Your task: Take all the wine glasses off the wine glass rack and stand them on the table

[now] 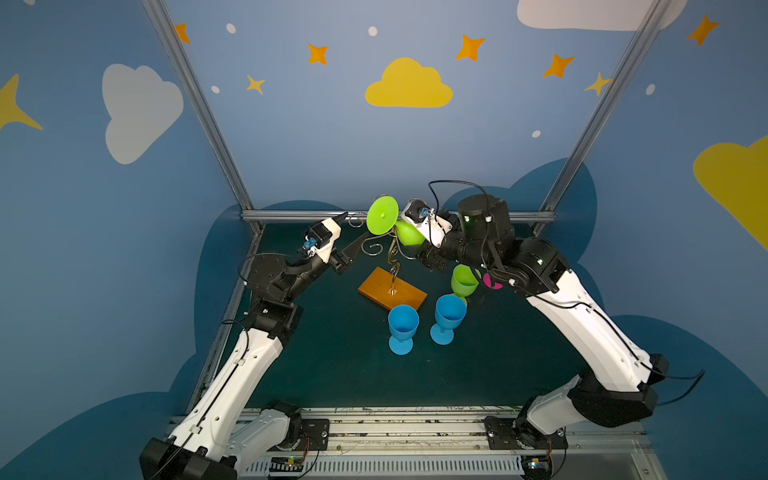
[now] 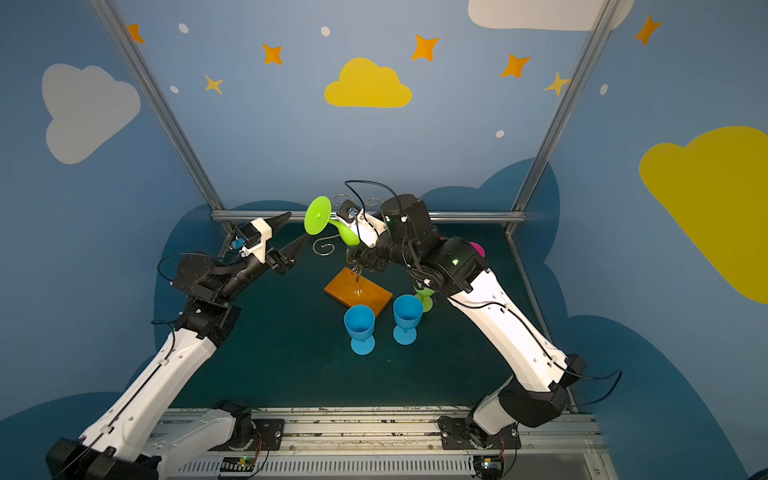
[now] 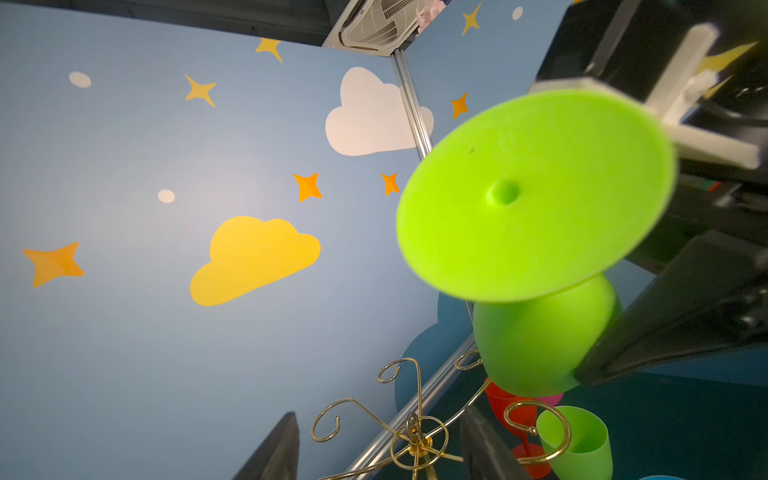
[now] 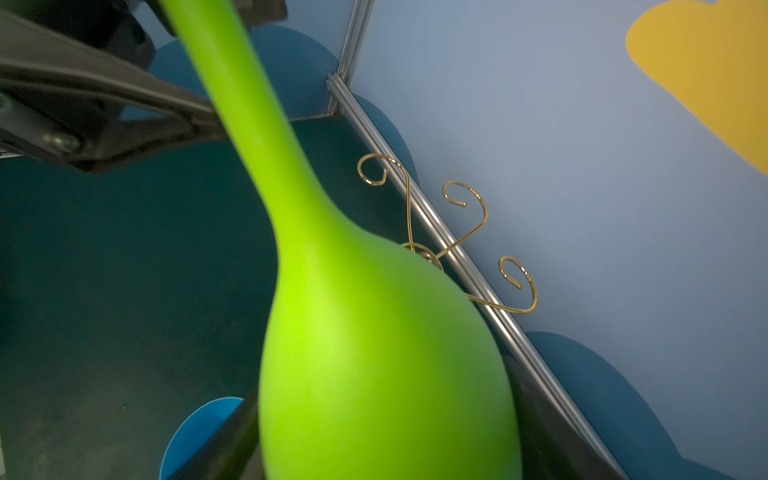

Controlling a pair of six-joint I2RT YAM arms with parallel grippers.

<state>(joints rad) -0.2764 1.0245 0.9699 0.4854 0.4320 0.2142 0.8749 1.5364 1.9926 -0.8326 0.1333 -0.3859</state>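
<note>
The right gripper (image 4: 382,415) has its jaws closed around the bowl of the lime-green wine glass (image 1: 395,222), which is held tilted, foot toward the left, above the gold scroll arms of the wine glass rack (image 1: 392,286) at the far middle of the table (image 1: 332,374). The left gripper (image 1: 345,237) stands open and empty just left of the rack. Two blue glasses (image 1: 402,328) stand near the rack's wooden base.

Dark teal mat (image 1: 332,374) carries rack's wooden base (image 1: 392,288) mid-table, two blue goblets (image 1: 402,328) upright just near of it, green goblet (image 1: 464,281) plus pink one (image 1: 491,282) to right.
</note>
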